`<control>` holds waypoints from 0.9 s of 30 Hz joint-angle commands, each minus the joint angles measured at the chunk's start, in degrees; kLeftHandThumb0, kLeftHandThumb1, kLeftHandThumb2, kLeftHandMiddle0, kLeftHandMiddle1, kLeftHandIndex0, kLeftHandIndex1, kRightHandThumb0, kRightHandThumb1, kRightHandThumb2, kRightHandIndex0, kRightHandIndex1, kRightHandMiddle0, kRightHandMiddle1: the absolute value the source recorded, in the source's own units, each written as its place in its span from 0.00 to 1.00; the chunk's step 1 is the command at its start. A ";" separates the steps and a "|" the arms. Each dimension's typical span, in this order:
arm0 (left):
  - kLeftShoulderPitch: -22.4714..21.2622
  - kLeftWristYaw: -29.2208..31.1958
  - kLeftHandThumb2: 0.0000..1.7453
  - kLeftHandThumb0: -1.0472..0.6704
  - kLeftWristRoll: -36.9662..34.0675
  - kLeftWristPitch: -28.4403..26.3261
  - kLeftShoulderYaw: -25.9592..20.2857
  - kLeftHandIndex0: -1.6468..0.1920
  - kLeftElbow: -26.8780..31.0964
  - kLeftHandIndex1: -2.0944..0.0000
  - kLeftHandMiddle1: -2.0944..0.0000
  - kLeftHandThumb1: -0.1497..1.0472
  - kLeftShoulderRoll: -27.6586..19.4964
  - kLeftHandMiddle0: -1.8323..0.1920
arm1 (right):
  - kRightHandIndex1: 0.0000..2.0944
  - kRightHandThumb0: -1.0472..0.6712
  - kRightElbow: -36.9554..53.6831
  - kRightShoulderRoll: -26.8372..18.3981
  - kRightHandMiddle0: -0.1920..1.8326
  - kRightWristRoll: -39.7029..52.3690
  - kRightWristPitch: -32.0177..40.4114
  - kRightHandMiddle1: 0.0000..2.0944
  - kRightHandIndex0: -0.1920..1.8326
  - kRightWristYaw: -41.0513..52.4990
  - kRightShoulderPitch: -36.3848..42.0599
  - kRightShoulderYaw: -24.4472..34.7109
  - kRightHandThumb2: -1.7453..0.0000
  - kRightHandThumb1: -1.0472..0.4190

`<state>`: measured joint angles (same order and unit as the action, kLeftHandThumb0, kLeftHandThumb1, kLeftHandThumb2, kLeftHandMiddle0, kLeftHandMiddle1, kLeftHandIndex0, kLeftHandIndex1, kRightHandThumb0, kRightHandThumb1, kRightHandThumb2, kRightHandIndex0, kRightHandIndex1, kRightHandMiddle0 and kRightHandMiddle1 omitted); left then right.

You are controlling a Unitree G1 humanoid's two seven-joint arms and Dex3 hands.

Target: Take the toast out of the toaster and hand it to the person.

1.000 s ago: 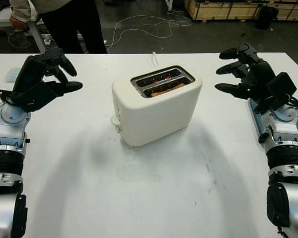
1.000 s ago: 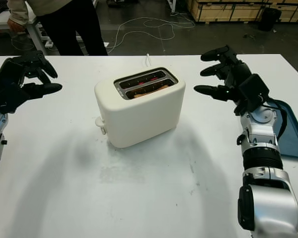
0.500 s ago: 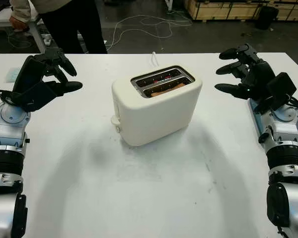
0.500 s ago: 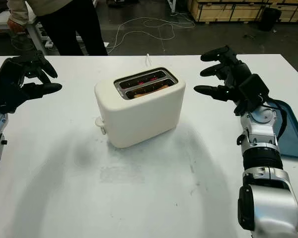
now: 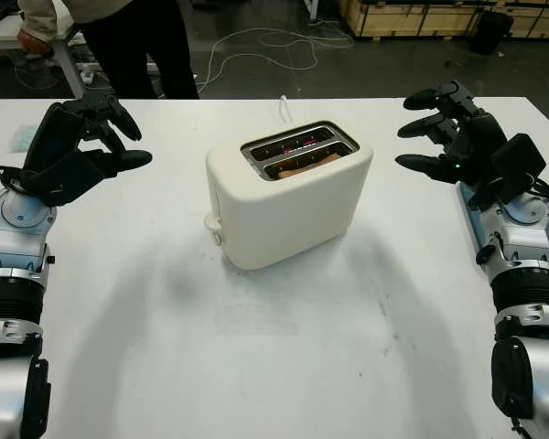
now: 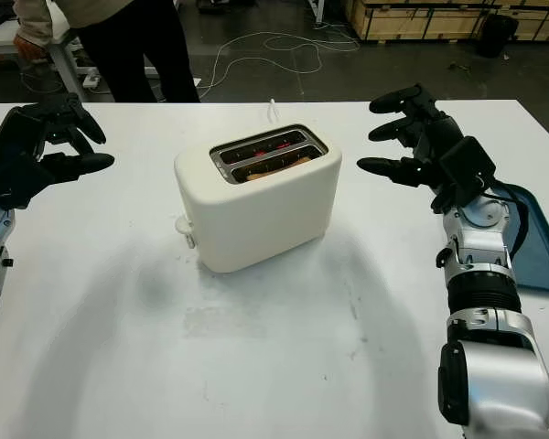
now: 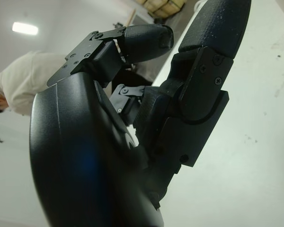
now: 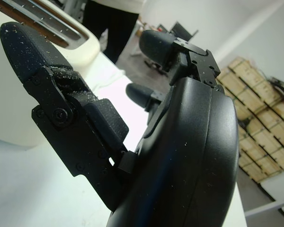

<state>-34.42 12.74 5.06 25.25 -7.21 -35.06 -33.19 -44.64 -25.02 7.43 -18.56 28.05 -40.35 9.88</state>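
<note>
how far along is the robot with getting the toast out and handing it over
Nothing is done yet: the toast sits in the nearer slot of the toaster. Nothing is in hand: the left hand and right hand are off to either side of it. Grasping, lifting and passing to the person all remain.

Head stereo pair: looks forward and down across the table (image 5: 274, 366), both eyes sharing the toaster (image 5: 288, 192) at centre. Wrist views: each sits close against its own black hand, the right one facing the toaster (image 8: 19, 94).
</note>
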 commanded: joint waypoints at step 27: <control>-0.07 -0.20 0.00 0.00 -0.18 0.45 0.10 0.55 0.14 0.27 0.28 0.83 0.30 0.56 | 0.73 0.00 -0.04 0.27 0.13 0.38 -1.06 0.64 0.09 -0.05 0.27 0.26 1.00 0.30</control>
<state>-34.41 12.72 5.06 25.23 -7.21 -34.50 -33.19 -44.59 -25.02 7.43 -18.56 28.01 -40.34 9.88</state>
